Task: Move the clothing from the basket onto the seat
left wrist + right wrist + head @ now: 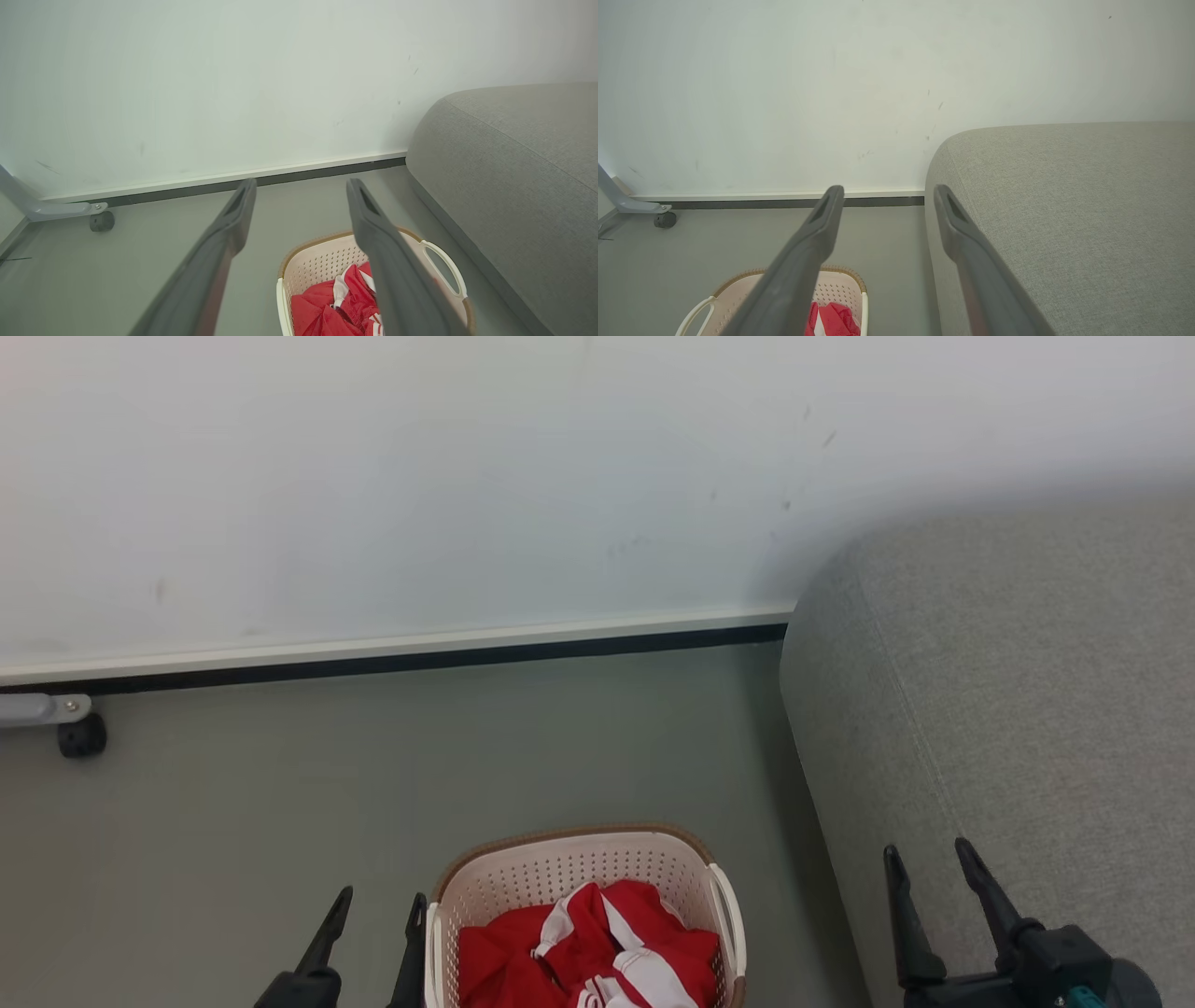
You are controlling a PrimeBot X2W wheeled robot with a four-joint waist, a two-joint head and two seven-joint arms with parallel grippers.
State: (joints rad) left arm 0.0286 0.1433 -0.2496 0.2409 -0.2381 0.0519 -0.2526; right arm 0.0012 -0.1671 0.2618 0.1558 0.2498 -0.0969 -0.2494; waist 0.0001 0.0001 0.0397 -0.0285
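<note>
Left end effector (pixel 383 896) sits low, just left of the basket (pixel 569 859), its fingers spread wide with nothing between them. Right end effector (pixel 926 849) is out by the sofa (pixel 1027 709), its fingers spread as well and empty. Between the two, the basket stands on the grey floor (pixel 420 765), close to the sofa's side but not touching it. The clothing (pixel 597 943) lies heaped inside it, red with white stripes, below the brown rim. Nothing lies on the sofa's rounded grey top. Further back at far left, a black caster (pixel 82 735) sits under a pale frame leg by the skirting (pixel 420 644). Behind that is a white wall (pixel 467 476) with a few scuffs.
</note>
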